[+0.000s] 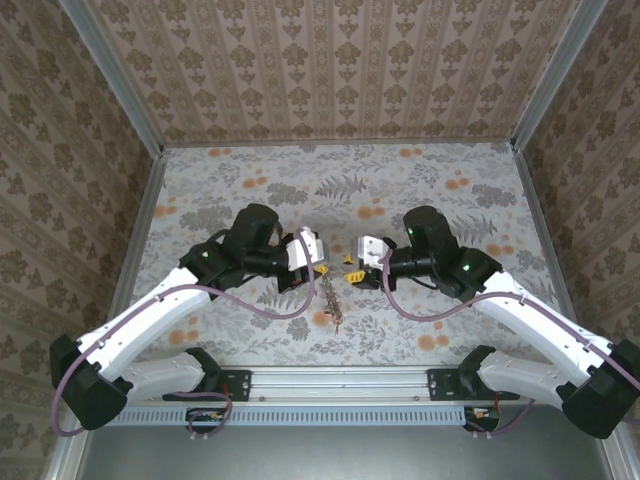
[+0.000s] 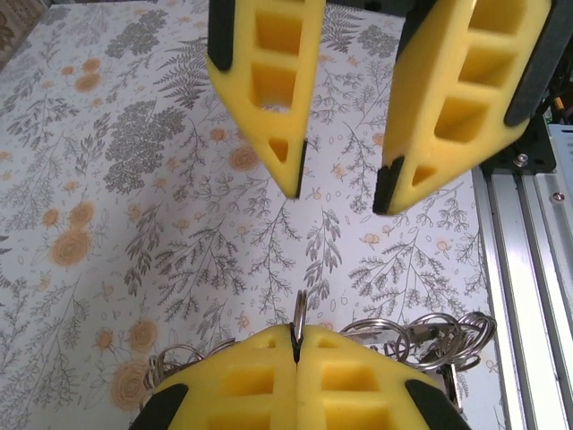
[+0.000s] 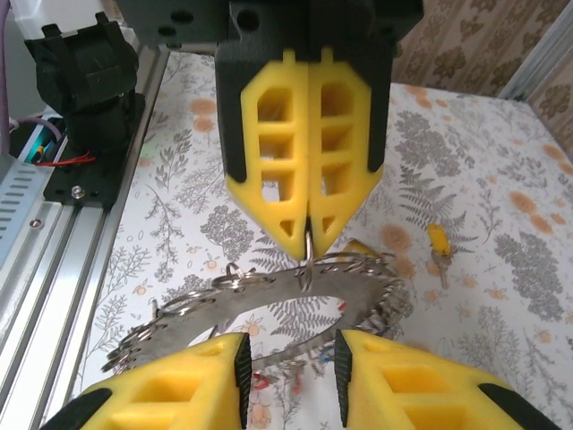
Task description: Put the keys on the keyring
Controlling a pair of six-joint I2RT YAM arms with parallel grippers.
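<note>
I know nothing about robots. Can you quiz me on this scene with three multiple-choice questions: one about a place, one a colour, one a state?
1. Where is the loose yellow-headed key? A on the table; B on a wall; C in a box.
2. What colour are the fingers? A blue; B yellow; C white.
3. How is the right gripper? A open; B shut on a key; C shut on a cloth.

Answers: A, it lies flat on the flowered table. B, every finger is yellow. A, its fingers stand apart, while the left gripper pinches the keyring.
</note>
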